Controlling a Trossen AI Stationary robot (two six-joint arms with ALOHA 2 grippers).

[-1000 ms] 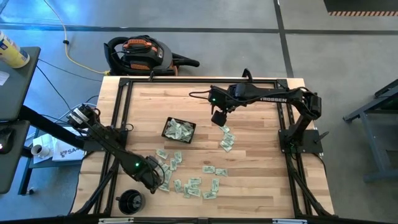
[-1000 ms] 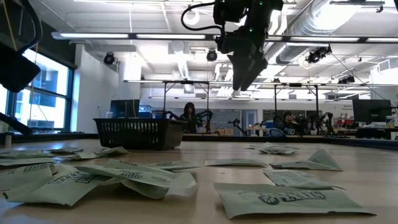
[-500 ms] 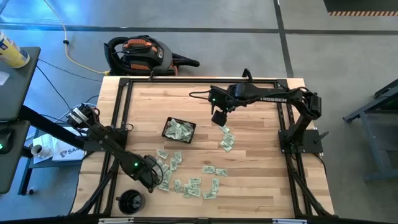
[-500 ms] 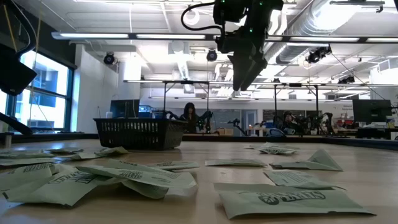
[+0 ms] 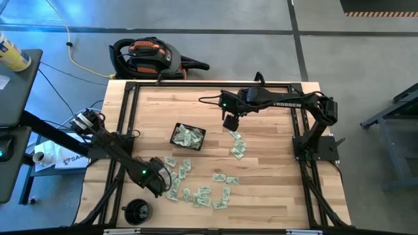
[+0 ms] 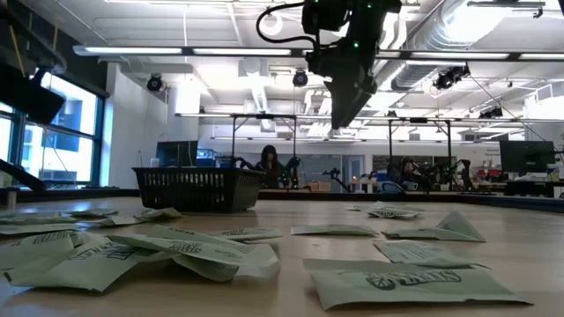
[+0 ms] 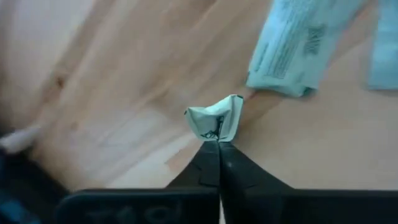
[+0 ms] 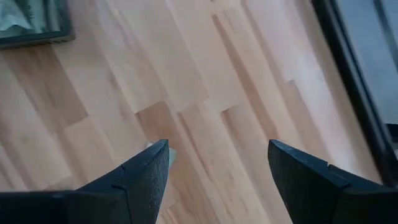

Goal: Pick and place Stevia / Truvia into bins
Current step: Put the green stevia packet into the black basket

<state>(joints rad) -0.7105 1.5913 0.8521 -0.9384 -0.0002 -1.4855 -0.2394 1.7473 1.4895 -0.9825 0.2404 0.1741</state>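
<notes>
Several pale green sachets (image 5: 202, 194) lie scattered on the wooden table's near middle; more lie flat near the right centre (image 5: 238, 149). The black mesh tray (image 5: 187, 136) stands left of centre with sachets inside; it also shows in the low view (image 6: 196, 188). My left gripper (image 5: 160, 179) is at the near left, shut on a crumpled sachet (image 7: 216, 121) above the wood. My right gripper (image 8: 217, 163) is open and empty, hanging above the table right of the tray (image 5: 230, 124). My left gripper pinches the crumpled sachet by its lower edge (image 7: 214, 135) between its two fingertips. The sachet stands bent and folded above the fingertips, lifted clear of the table.
A round black cup-like object (image 5: 136, 211) sits at the near left corner. The black frame rails (image 5: 124, 130) run along the table's sides. Bare wood lies along the far part of the table (image 5: 183, 104).
My left gripper has moved slightly toward the far edge with the sachet in its fingertips. My right gripper has kept still.
</notes>
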